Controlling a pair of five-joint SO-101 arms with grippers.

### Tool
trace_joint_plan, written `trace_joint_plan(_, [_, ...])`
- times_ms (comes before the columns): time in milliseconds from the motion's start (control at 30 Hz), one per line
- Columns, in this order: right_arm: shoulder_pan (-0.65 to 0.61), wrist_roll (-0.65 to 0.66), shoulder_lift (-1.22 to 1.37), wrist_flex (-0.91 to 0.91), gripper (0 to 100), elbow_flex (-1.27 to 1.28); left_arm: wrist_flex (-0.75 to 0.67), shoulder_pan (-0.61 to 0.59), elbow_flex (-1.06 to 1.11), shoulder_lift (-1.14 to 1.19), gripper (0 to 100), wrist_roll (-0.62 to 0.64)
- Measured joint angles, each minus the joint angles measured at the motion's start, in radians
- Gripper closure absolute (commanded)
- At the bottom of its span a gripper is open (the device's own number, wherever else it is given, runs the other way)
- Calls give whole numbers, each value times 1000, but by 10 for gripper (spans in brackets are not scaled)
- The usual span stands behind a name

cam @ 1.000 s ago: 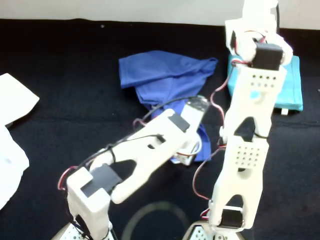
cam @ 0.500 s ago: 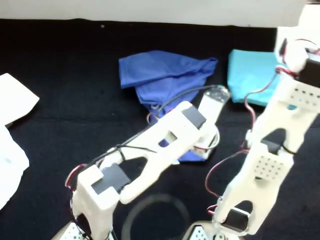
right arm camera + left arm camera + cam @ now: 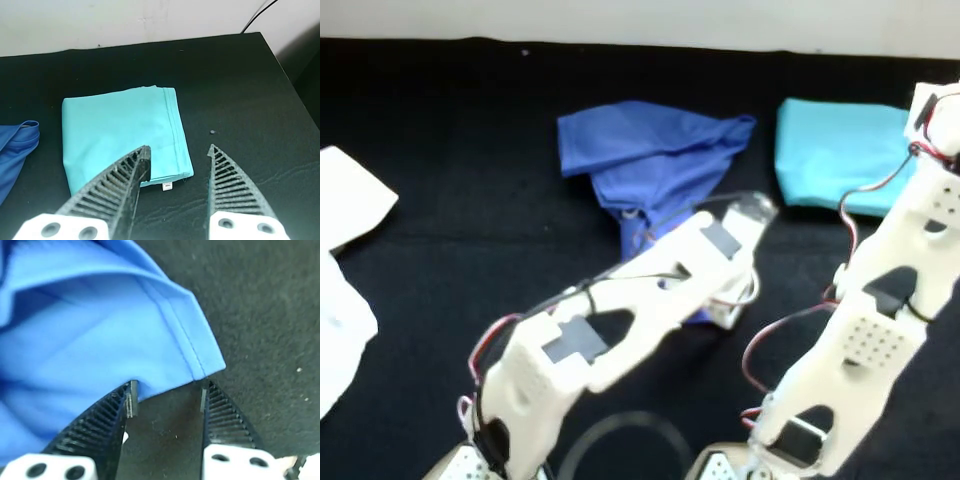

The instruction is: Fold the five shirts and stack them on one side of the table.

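Judging by the layout, starting on the crumpled blue shirt near the far edge of the table, beside the folded teal shirt at the far right corner. With left gripper spread astride its hem corner, right gripper spread above the teal one. Next, likely: pinch hem, drag flat.

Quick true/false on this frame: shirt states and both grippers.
1. The turquoise cloth shirt lies folded as a flat rectangle. True.
2. The left gripper is shut on the crumpled royal-blue cloth shirt. False: its fingers are open, with the shirt's hem at their tips.
3. The right gripper is open. True.
4. The blue shirt is stacked on the turquoise one. False: they lie side by side, apart, on the black table.
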Motion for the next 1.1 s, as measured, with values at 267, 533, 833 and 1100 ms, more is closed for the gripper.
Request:
trace_joint_plan(267, [0, 0, 0, 0, 812, 0, 0, -63, -44, 0, 786, 0])
trace_joint_plan(533, [0, 0, 0, 0, 812, 0, 0, -66, -46, 61, 790, 0])
trace_joint_plan(833, [0, 0, 0, 0, 812, 0, 98, -71, -68, 61, 994, -41])
trace_joint_plan(1100, [-60, 0, 0, 0, 812, 0, 402, -224, -66, -121, 991, -270])
